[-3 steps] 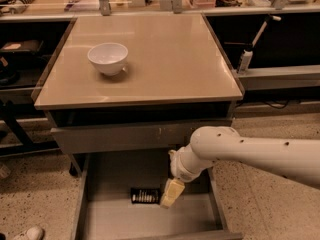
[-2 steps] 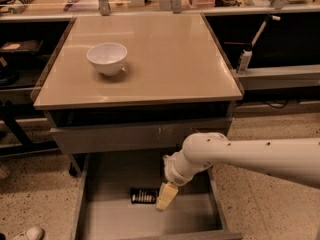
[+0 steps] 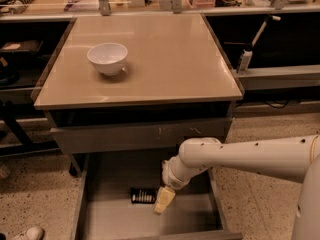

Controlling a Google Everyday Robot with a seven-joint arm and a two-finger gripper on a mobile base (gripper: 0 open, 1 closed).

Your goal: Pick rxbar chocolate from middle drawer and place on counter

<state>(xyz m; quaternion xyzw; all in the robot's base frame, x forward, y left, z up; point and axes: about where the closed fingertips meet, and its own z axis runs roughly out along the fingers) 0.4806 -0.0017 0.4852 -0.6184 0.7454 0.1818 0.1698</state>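
Though the hand hangs in the middle drawer just beside the rxbar chocolate, its opening cannot be told.

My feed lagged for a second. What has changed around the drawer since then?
The gripper has edged left and a little lower inside the drawer, closing on the chocolate bar, which lies just to its left. Nothing was taken hold of. The chocolate bar, the bowl and the counter are as before.
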